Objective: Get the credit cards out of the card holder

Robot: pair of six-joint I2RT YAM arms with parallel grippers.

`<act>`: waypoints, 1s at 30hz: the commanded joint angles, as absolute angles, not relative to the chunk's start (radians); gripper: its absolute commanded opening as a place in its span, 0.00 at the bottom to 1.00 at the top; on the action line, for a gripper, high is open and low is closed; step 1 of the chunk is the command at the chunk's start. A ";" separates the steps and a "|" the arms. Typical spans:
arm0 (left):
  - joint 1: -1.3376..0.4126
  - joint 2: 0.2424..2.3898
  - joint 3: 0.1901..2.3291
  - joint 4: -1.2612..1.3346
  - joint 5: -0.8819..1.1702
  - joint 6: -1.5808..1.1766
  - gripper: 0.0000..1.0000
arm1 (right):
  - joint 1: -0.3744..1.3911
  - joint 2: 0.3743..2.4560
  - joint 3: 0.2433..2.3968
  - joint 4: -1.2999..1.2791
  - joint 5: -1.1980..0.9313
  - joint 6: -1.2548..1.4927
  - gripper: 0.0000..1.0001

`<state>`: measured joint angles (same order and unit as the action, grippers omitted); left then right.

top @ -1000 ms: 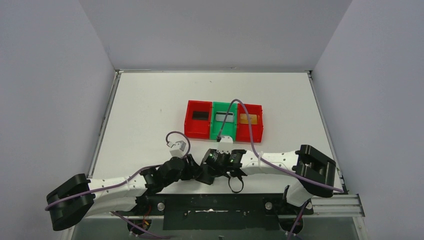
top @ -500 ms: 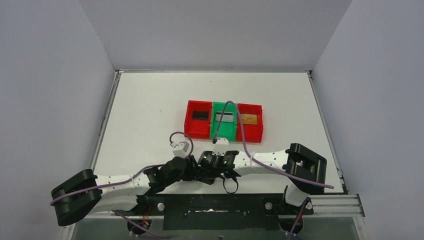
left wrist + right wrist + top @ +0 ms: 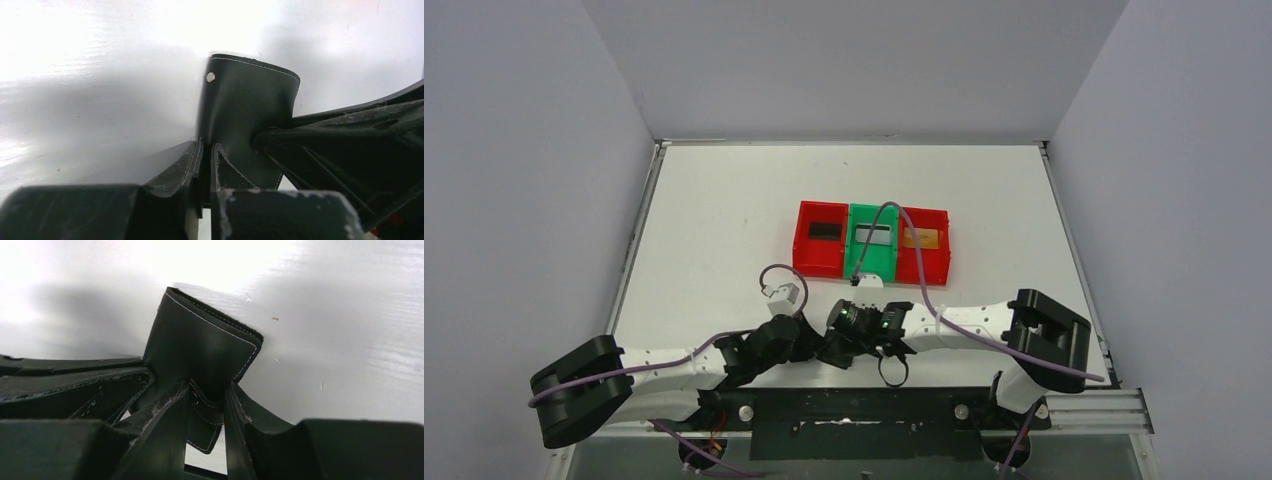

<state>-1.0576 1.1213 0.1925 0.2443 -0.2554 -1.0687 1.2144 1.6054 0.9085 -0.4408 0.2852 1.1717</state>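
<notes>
The black card holder [image 3: 833, 348] sits low near the table's front edge, held between both grippers. In the left wrist view it [image 3: 247, 107] stands up with its silver snap stud showing. My left gripper [image 3: 206, 165] is shut on its lower edge. In the right wrist view the card holder [image 3: 200, 347] is folded, and its snap tab hangs between the fingers of my right gripper [image 3: 207, 412], which is shut on it. The two grippers [image 3: 819, 345] [image 3: 849, 338] meet tip to tip. A gold credit card [image 3: 921, 238] lies in the right red tray.
Three joined trays stand mid-table: a left red tray [image 3: 804, 245] with a dark card, a green tray [image 3: 856, 262] with a silver-grey card, and a right red tray [image 3: 942, 255]. The right arm's cable arches over the green tray. Grey walls enclose the table.
The right arm shifted left a little, then back right, and the left arm moved slightly right, with the card holder still held between them at nearly the same spot. The trays and their cards have not moved.
</notes>
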 commanded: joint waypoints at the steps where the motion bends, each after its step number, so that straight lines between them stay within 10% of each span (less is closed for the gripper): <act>1: -1.079 1.182 0.169 0.126 -0.289 -1.094 0.00 | 1.159 1.448 0.769 -0.140 0.169 1.105 0.09; 15: -1.100 1.159 0.146 0.099 -0.347 -1.151 0.00 | 0.980 1.193 0.419 0.362 -0.170 1.081 0.01; 19: -1.101 1.141 0.159 0.114 -0.332 -1.118 0.00 | 0.979 1.174 0.506 0.088 -0.066 0.952 0.27; 30: -1.100 1.076 0.238 0.078 -0.298 -1.026 0.13 | 1.016 1.272 0.626 -0.036 -0.087 0.548 0.40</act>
<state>-1.0946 1.0966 0.2047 0.1959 -0.3107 -1.0966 1.0096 1.2163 0.5762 -0.0185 -0.0391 0.7261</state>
